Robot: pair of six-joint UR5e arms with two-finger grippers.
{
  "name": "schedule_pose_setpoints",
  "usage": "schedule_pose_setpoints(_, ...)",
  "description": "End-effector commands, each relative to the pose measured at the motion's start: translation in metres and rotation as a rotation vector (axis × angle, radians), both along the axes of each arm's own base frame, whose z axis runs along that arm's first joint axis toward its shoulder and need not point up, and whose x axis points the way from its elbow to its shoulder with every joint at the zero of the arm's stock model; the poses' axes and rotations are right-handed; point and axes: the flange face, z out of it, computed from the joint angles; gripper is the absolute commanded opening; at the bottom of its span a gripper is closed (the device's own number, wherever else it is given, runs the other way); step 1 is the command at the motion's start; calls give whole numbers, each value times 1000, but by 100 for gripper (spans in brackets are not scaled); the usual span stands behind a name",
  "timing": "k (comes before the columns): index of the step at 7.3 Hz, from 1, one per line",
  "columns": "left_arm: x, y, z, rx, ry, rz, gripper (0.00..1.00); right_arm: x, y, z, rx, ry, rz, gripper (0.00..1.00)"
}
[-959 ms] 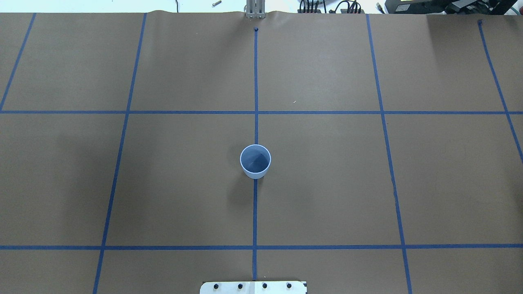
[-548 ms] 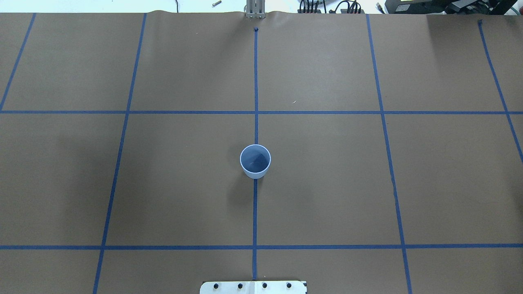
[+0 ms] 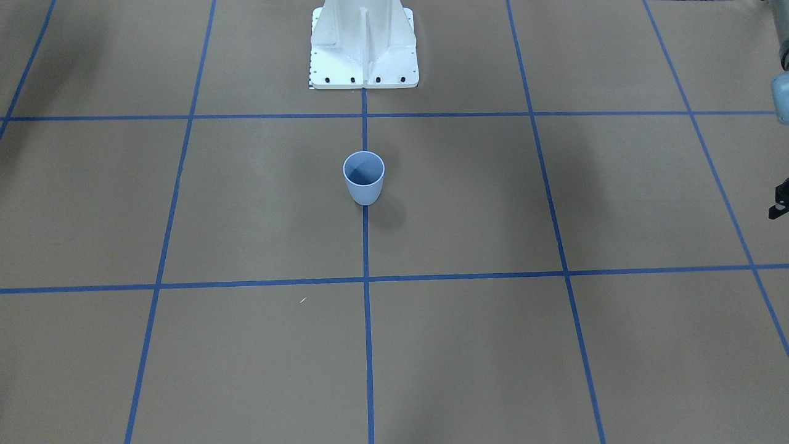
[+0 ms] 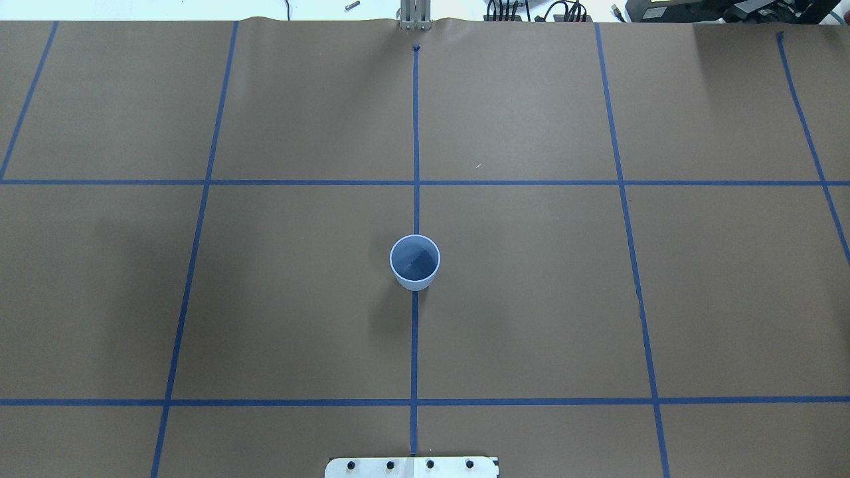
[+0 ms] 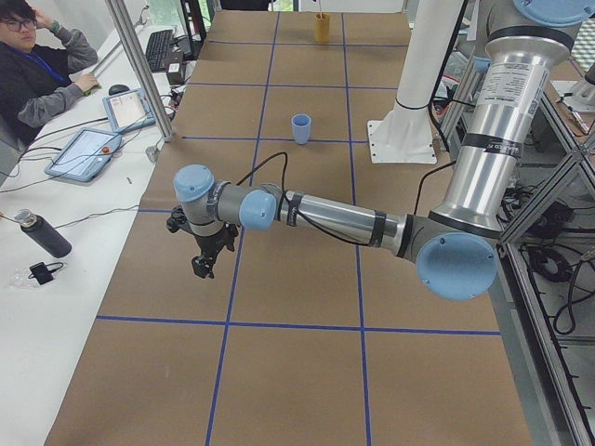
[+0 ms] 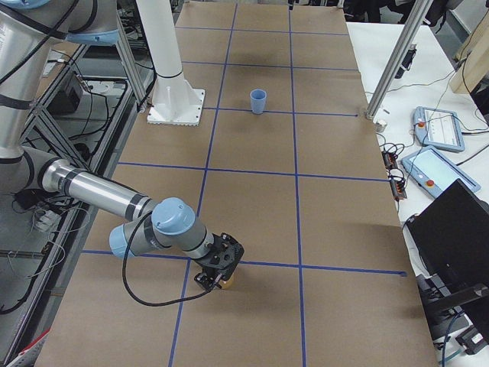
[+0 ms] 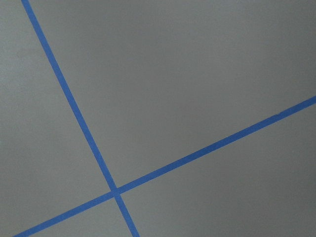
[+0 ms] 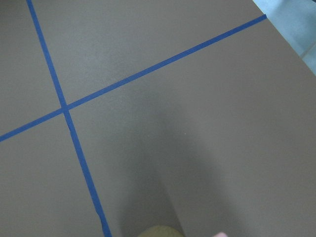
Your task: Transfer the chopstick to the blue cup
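We log the right gripper [image 6: 217,277] low at the far-right tan cup [image 6: 228,283], likely to fetch the chopstick [image 8: 220,234], grasp unreadable, while the blue cup [image 4: 415,261] stands upright mid-table.

brown paper tabletop [image 4: 531,299], blue tape grid lines [image 4: 415,133]; mustard-yellow cup [image 5: 322,26] at far end; seated person [image 5: 37,79] beside two grey tablets [image 5: 84,153].

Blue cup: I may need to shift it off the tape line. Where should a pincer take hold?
Take the blue cup by its rim from straight above, one jaw inside the open mouth, one outside. It stands upright and empty, and its wall tapers to a narrower base, so a side grip across the body would probably slip.
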Motion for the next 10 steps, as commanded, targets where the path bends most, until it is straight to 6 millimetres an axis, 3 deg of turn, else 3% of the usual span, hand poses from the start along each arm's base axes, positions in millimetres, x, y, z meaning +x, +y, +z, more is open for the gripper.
schedule_pose_setpoints(1, 0, 0, 0, 0, 0, 0, 99, -1, 1, 7, 4, -4, -6, 70)
schedule_pose_setpoints(2, 0, 0, 0, 0, 0, 0, 99, -2, -6, 2, 19, -25, -15, 18)
schedule_pose_setpoints(3, 0, 0, -1, 1, 0, -2, 99, -2, -6, 2, 22, -29, -18, 0)
schedule_pose_setpoints(8, 1, -1, -2, -1, 1, -2, 99, 0, -20, -14, 71, -21, -25, 0)
schedule_pose_setpoints(10, 1, -2, -4, 2, 1, -2, 99, 4, -21, -29, 98, -20, -16, 0)
